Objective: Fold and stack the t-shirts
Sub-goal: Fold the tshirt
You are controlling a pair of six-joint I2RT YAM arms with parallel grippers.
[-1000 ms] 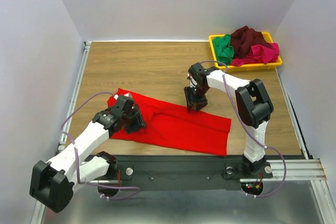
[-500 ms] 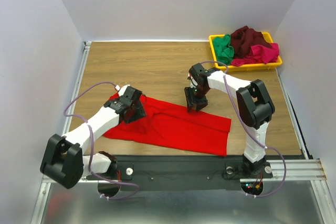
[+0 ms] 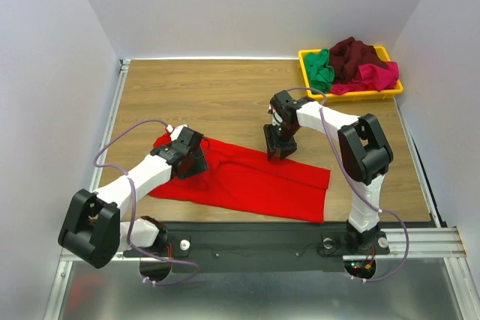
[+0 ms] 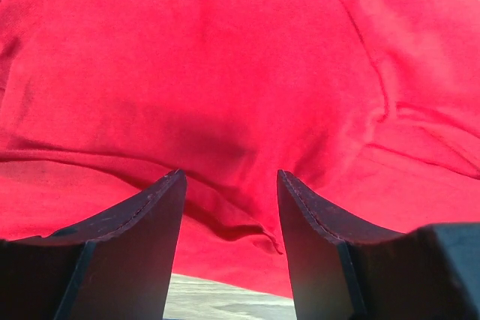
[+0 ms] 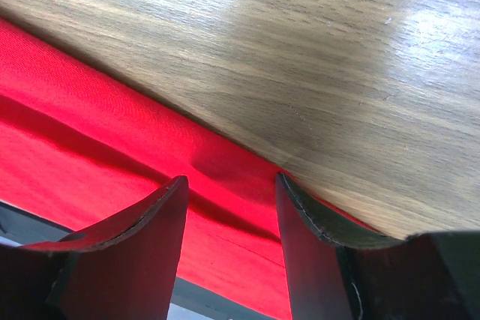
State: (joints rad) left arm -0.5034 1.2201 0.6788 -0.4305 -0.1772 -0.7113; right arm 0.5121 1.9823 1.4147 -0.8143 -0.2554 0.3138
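A bright red t-shirt [image 3: 247,181] lies spread flat on the near part of the wooden table. My left gripper [image 3: 193,164] stands open low over its left part. In the left wrist view the red cloth [image 4: 225,73] fills the frame and a small raised fold edge lies between the fingers [image 4: 142,230]. My right gripper [image 3: 279,149] is open at the shirt's far hem. In the right wrist view its fingers [image 5: 142,222] straddle the red edge [image 5: 90,125] where it meets the bare wood. Green [image 3: 321,69], dark maroon [image 3: 356,54] and magenta-pink [image 3: 379,76] t-shirts lie crumpled in a tray.
The yellow tray [image 3: 360,96] sits at the back right corner of the table. White walls close in the left, back and right sides. A black rail [image 3: 255,241] with the arm bases runs along the near edge.
My left gripper has opened wider and moved a little away from the near edge over the shirt's left part; its arm swung right. The right arm has stayed still.
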